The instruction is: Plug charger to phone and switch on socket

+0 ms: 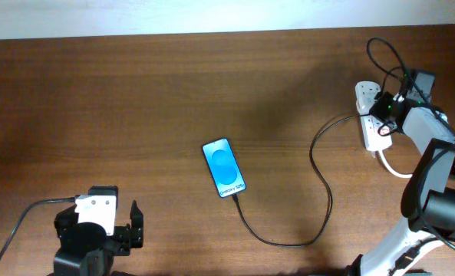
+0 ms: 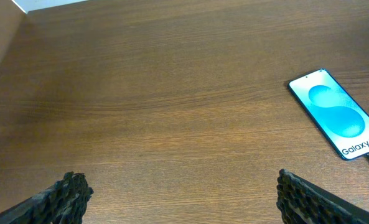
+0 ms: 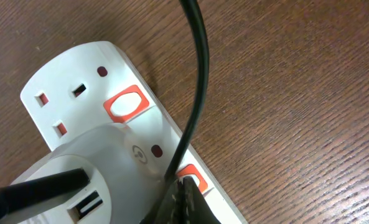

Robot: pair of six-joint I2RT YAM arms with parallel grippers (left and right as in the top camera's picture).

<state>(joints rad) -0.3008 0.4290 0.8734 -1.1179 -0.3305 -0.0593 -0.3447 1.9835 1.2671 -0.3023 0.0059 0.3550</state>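
Note:
The phone (image 1: 224,168) lies mid-table with its blue screen up; it also shows in the left wrist view (image 2: 338,115). The black charger cable (image 1: 319,192) runs from the phone's lower end in a loop to the white plug adapter (image 3: 78,177), which sits in the socket (image 1: 369,115). In the right wrist view the socket (image 3: 72,81) shows orange-red switches (image 3: 123,106). My right gripper (image 3: 179,190) is shut, its tips touching the switch (image 3: 193,175) beside the adapter. My left gripper (image 2: 181,193) is open and empty above bare wood at front left.
A thick white cord (image 1: 392,165) leaves the socket toward the front right. The right arm's base (image 1: 442,215) stands at the front edge, right of centre. The left arm's base (image 1: 93,230) is at the front left. The table's far edge meets a pale wall.

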